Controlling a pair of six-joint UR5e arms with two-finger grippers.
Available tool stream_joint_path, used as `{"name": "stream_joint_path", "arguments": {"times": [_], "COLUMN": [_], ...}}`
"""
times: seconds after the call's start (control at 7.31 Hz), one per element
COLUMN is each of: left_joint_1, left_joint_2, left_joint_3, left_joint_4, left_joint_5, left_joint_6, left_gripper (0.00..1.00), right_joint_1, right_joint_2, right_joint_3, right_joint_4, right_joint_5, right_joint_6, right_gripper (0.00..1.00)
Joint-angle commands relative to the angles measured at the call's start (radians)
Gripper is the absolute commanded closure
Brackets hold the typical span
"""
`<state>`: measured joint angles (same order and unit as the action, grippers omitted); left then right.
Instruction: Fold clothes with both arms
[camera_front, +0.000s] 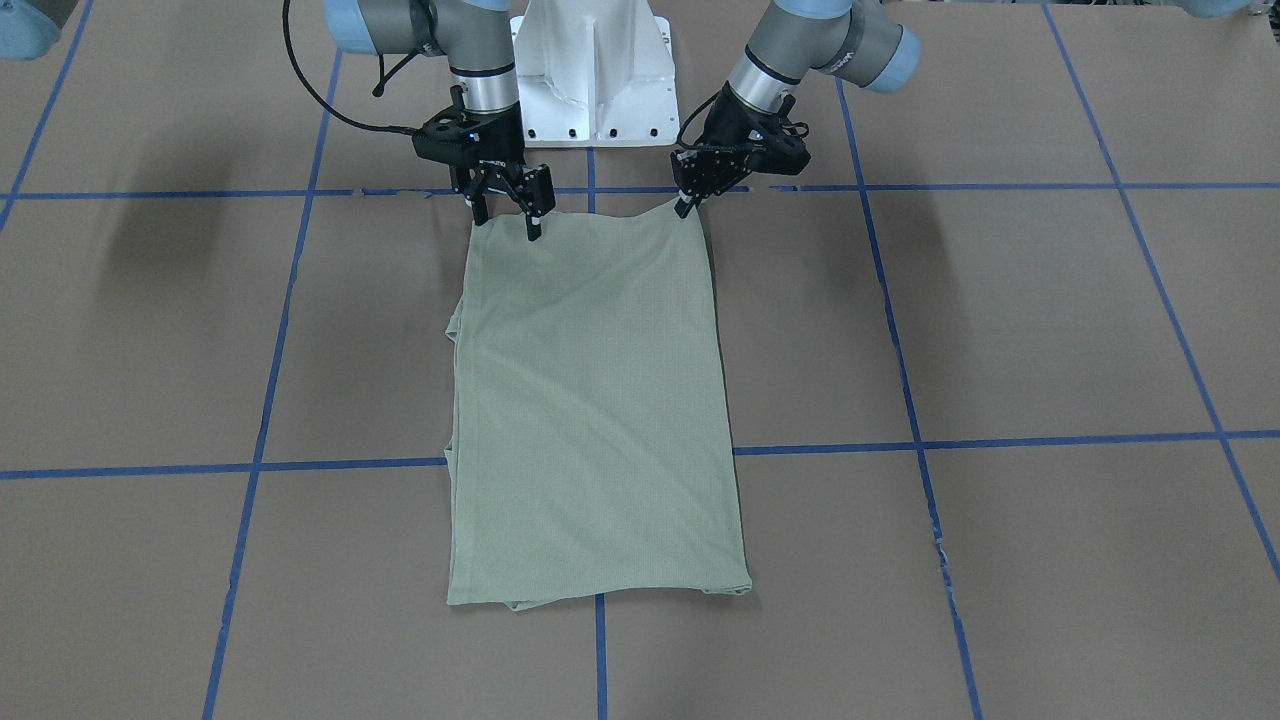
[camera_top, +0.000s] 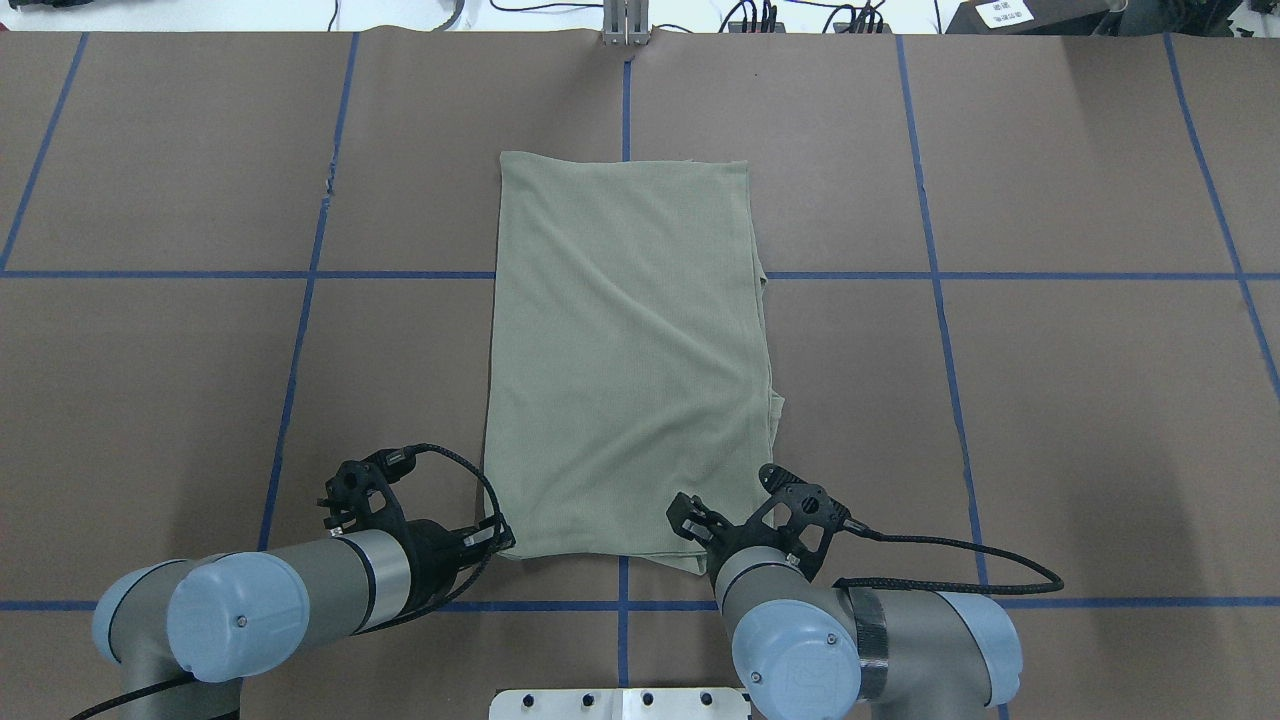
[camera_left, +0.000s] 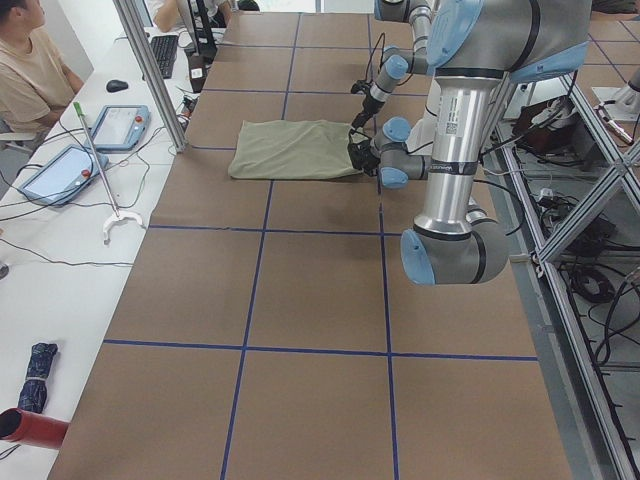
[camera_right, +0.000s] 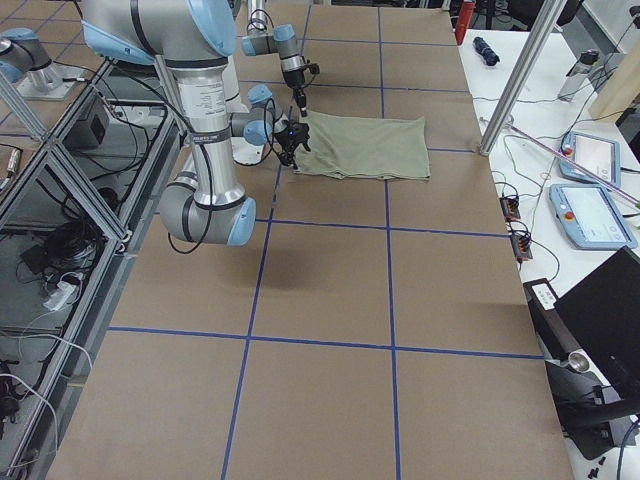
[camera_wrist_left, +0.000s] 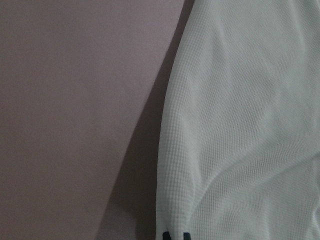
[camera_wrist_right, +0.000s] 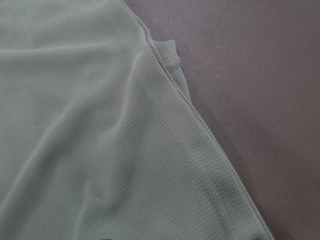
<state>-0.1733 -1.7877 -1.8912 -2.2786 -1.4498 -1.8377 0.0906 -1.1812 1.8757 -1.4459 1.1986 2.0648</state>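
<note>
- Workspace: brown paper-covered table (camera_top: 150, 400) w/ blue tape grid lines (camera_top: 300, 275); white metal pedestal base (camera_front: 595, 80) at robot's edge.
- Table ctr: sage-green waffle-knit shirt (camera_top: 625, 350) lies flat, folded into a long rectangle, one short edge toward robot. Under-layers peek out along its side on robot's right.
- Robot's left: black two-finger left gripper (camera_front: 688, 205) at shirt's near corner, fingers pinched together on the corner fabric, which peaks up slightly.
- Robot's right: black two-finger right gripper (camera_front: 508, 222) at the other near corner, fingers spread well apart, tips down at shirt's edge, nothing clamped.
- Beyond table, far side from robot: white side desk (camera_left: 60, 260) w/ two tablets (camera_left: 120, 125); person (camera_left: 35, 75) seated beside it.
</note>
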Motion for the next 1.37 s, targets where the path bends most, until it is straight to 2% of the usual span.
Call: {"name": "stream_joint_path", "arguments": {"times": [0.0,0.14,0.27,0.41,0.55,0.82,0.96,1.09,1.23], "left_joint_1": [0.000,0.000,0.000,0.000,0.000,0.000,-0.002,-0.005,-0.003], "left_joint_2": [0.002,0.002,0.002,0.002,0.002,-0.001,0.005,0.039,0.063], "left_joint_3": [-0.006,-0.008,-0.008,-0.008,-0.008,-0.009,-0.028,-0.130,-0.311], "left_joint_4": [0.001,0.001,0.001,0.001,0.001,0.001,0.002,0.043,0.206], "left_joint_5": [0.000,0.000,0.000,0.000,0.000,-0.001,-0.003,-0.012,-0.059], "left_joint_6": [0.000,0.000,0.000,0.002,0.002,0.002,0.011,0.038,0.052], "left_gripper": [1.00,1.00,1.00,1.00,1.00,1.00,1.00,1.00,1.00], "right_joint_1": [0.000,0.000,0.001,0.003,0.005,0.012,0.017,0.018,-0.003], "right_joint_2": [0.021,0.038,0.047,0.049,0.049,0.048,0.035,0.017,0.017], "right_joint_3": [-0.021,-0.033,-0.033,-0.033,-0.030,-0.003,0.046,0.136,0.258], "right_joint_4": [0.002,0.002,-0.001,0.002,0.005,0.002,-0.005,-0.061,-0.187], "right_joint_5": [-0.008,-0.019,-0.019,-0.017,-0.017,-0.017,-0.014,-0.011,-0.005], "right_joint_6": [0.009,0.014,0.018,0.018,0.029,0.029,0.026,0.021,0.024], "right_gripper": [0.11,0.14,0.30,0.59,1.00,1.00,1.00,1.00,1.00]}}
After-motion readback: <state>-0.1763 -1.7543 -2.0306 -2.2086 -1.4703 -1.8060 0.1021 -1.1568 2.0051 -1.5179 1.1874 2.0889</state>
